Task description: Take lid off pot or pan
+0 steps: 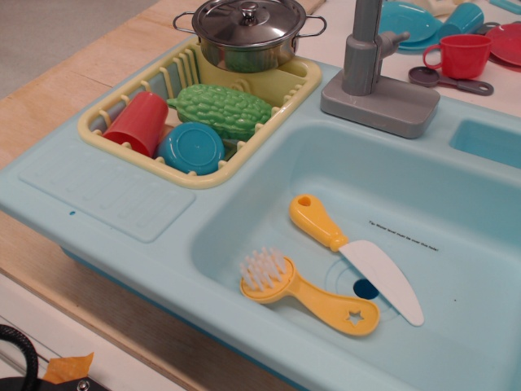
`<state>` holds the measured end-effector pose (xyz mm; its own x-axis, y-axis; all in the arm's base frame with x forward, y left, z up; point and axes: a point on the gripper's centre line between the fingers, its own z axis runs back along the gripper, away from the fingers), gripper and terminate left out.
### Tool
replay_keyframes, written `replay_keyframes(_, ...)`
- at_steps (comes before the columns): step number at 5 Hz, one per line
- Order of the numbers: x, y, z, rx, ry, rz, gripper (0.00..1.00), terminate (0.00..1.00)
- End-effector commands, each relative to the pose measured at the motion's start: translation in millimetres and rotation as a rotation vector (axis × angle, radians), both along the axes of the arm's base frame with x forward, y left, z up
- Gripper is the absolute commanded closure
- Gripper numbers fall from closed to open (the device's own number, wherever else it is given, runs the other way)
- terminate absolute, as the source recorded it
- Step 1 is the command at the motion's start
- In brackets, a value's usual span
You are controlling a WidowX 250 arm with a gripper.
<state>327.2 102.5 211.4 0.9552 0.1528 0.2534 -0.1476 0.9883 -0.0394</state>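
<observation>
The shiny steel pot [244,45] with two thin loop handles stands at the far end of the yellow dish rack [122,142]. The round steel lid [248,16] with its small knob sits closed on the pot. No gripper shows in this view; only a black part and orange tape [69,368] sit at the bottom left corner.
In the rack lie a red cup [137,122], a blue dish [191,148] and a green bumpy vegetable [220,110]. The light blue sink basin [456,204] holds a toy knife [354,257] and a yellow brush [305,293]. A grey faucet [370,73] stands right of the pot. A red cup [460,55] and blue dishes are behind it.
</observation>
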Motion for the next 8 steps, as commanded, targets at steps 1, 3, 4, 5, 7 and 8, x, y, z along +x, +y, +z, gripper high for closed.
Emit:
replay_keyframes(1, 0.0, 0.0, 0.0, 0.0, 0.0, 0.0, 0.0, 0.0)
replay_keyframes(3, 34.7, -9.0, -2.2, 0.034, 0.009, -0.095, 0.0, 0.0)
replay_keyframes(4, 40.8, -9.1, -5.7, 0.035, 0.026, -0.117, 0.0, 0.0)
replay_keyframes(5, 41.2, -10.7, -16.7, 0.014, 0.04, -0.134, 0.0, 0.0)
replay_keyframes(7, 43.4, -17.6, -25.3, -0.004, 0.076, -0.174, 0.0, 0.0)
replay_keyframes(8, 45.4, -20.7, -27.8, -0.002, 0.086, -0.189, 0.0, 0.0)
